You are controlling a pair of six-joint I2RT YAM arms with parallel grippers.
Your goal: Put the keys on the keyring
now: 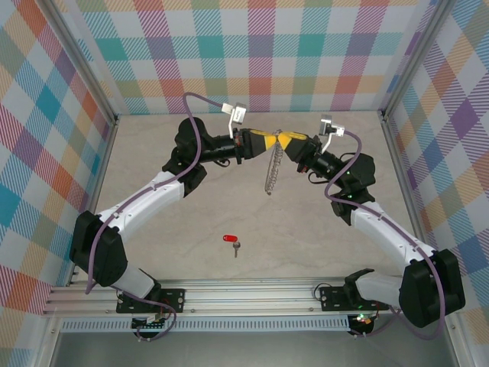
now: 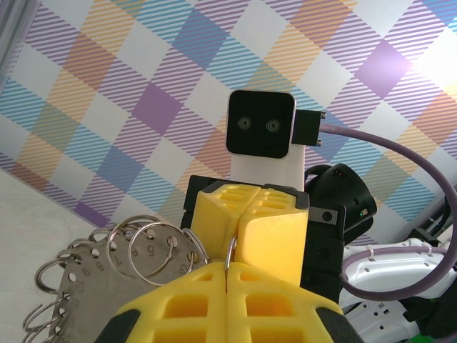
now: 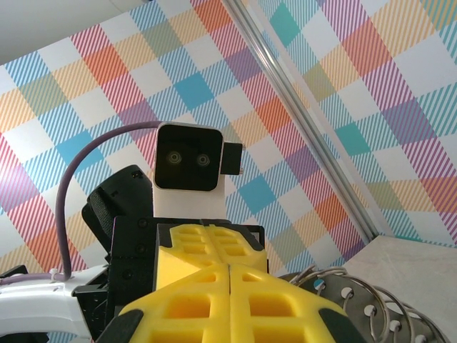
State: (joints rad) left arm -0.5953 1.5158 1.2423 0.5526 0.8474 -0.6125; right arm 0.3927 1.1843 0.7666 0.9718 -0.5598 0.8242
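Both pressed shut, the left gripper (image 1: 262,141) and right gripper (image 1: 290,142) pinched the large thin grey-silver metal keyring fringed with small loops (image 1: 272,172), which dangled beneath them. It looked light, stiff and slippery, best held by its rim. The tiny red-headed, silver-bladed key (image 1: 231,240) lay well apart in front of them.

red key (image 1: 230,238), silver keyring (image 1: 273,172), yellow fingers (image 2: 285,307)

A robotics lab test cell. Checked cloth walls (image 1: 252,53) box in a pale surface (image 1: 191,256), with aluminium rails (image 1: 252,294) along the near edge carrying two bolted-down robot arms (image 1: 141,199).
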